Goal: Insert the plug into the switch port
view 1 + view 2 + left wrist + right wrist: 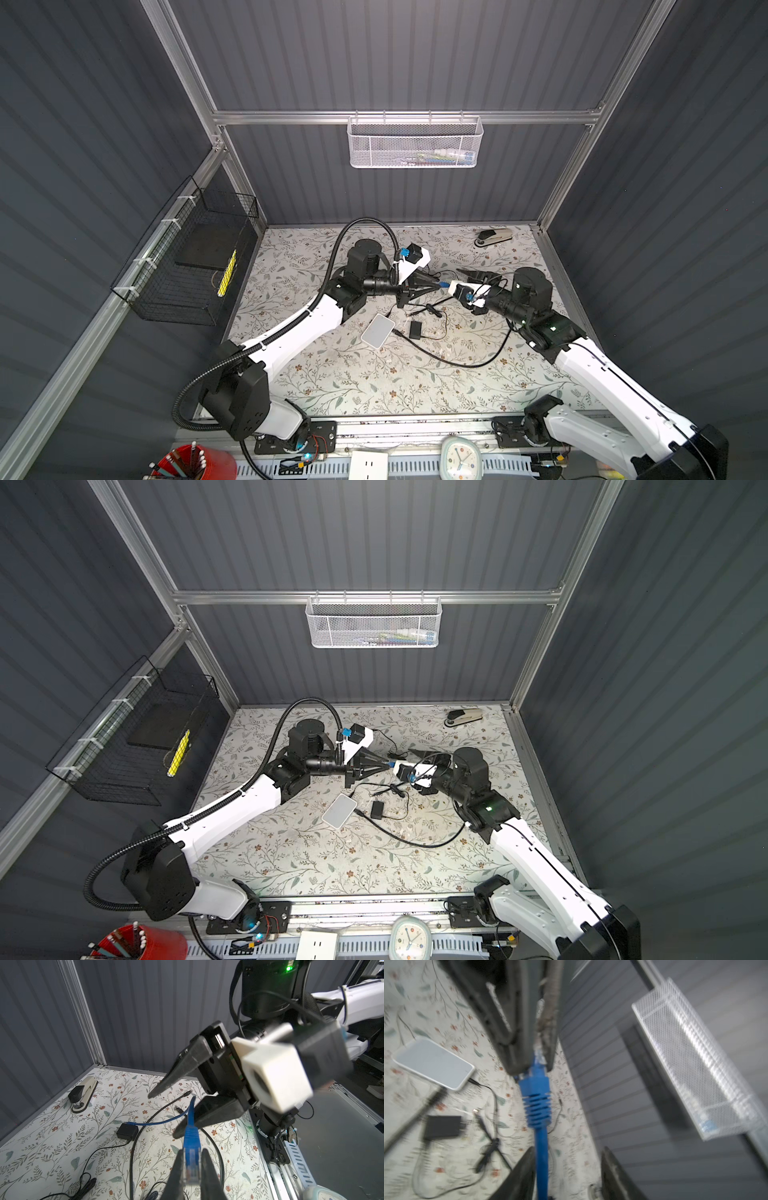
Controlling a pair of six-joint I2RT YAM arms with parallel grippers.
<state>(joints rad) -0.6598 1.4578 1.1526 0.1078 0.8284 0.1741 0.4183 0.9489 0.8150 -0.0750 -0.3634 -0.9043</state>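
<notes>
Left claw (pixel 192 1154) is pinching the blue plug (pixel 191 1142) between its nearly closed fingers (pixel 207 1169). It is gripping the clear connector end while the ribbed boot is sticking out past the fingertips. In both top views the plug is hanging in the air, well apart from the white switch (pixel 377 331) and beyond that box's far right corner.

Right claw (pixel 161 1116) is facing the plug from farther out on the same side of the switch. Its two dark fingers are standing apart and clasping nothing. In the right wrist view the blue cable (pixel 542 1157) is running down close along one of those fingers (pixel 521 1176); whether they are touching I cannot tell.

The switch (pixel 433 1061) is lying flat on the floral mat (pixel 353 382), with a thin black lead (pixel 488 1088) running from its corner. A black adapter (pixel 415 329) is resting just beside the switch on its right. A stapler (pixel 494 237) is sitting well beyond the switch, by the back wall.
</notes>
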